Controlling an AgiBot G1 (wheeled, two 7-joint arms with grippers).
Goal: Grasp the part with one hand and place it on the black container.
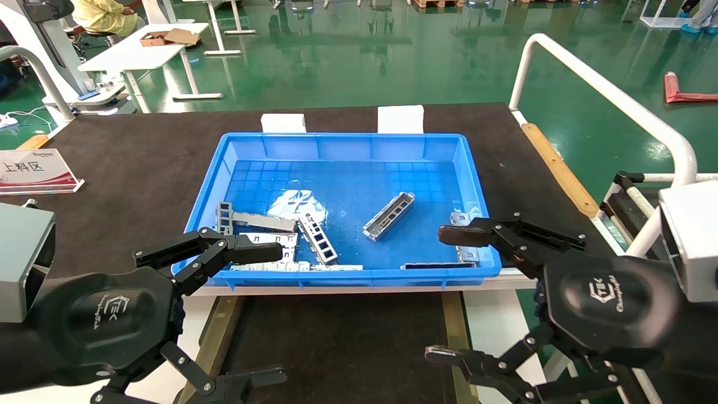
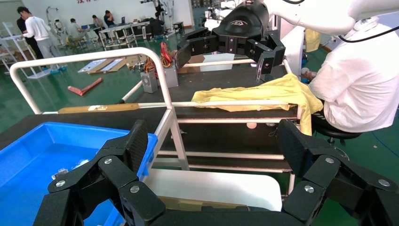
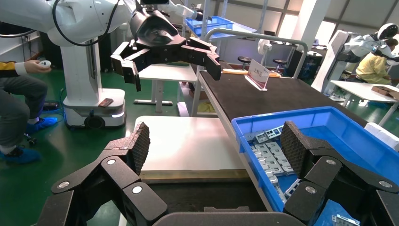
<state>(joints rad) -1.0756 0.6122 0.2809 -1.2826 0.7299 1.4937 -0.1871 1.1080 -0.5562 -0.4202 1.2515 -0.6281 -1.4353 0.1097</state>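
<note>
The part (image 1: 388,216), a slim silver channel strip with cutouts, lies at a slant in the middle of the blue bin (image 1: 247,143). A similar strip (image 1: 318,238) lies to its left. The black container (image 1: 348,336) spreads out in front of the bin, between olive-brass rails (image 1: 216,331). My left gripper (image 1: 277,313) hovers open and empty over the bin's front left corner and the container. My right gripper (image 1: 436,294) is open and empty at the front right corner. In the wrist views both the left gripper (image 2: 214,143) and the right gripper (image 3: 215,145) hold nothing.
Flatter slotted plates (image 1: 263,241) lie in the bin's front left. Two white blocks (image 1: 283,122) stand behind the bin. A sign (image 1: 33,171) stands at the far left. A white rail (image 1: 606,90) borders the table's right side. A seated person (image 2: 357,89) is beside it.
</note>
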